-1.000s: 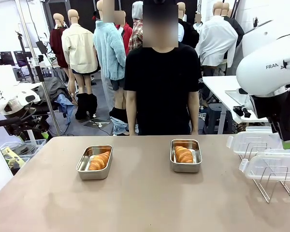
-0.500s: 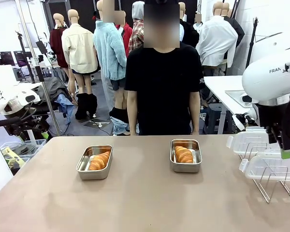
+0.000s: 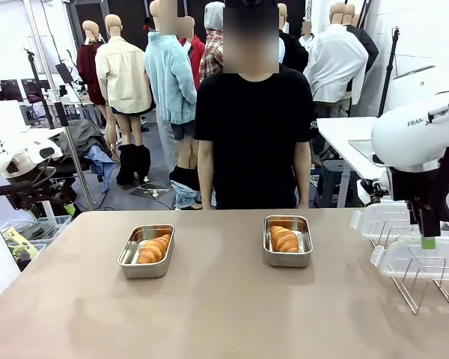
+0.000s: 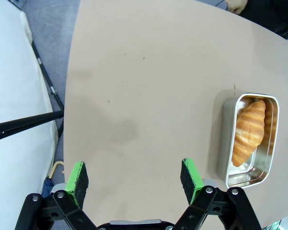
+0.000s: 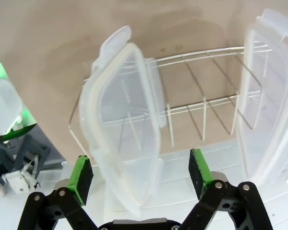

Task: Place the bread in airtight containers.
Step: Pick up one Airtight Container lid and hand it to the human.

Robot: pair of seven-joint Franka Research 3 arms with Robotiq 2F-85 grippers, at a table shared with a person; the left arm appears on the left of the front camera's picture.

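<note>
1. Loading looks done: a croissant in the left tin, a second croissant in the right tin, both uncovered, well away from the right gripper.
2. Lid-fetching in hand: right gripper spread wide, empty, just above the near lid propped in the rack (spare lid off to one side).
3. Left gripper spread, empty; left tin ahead, off to one finger's side.
4. Next: lower, straddle the lid's edge, pinch gently.

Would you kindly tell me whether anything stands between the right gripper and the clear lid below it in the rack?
Nothing visible does. The right gripper is open directly over the clear lid, which stands on edge in the wire rack; only air lies between them.
</note>
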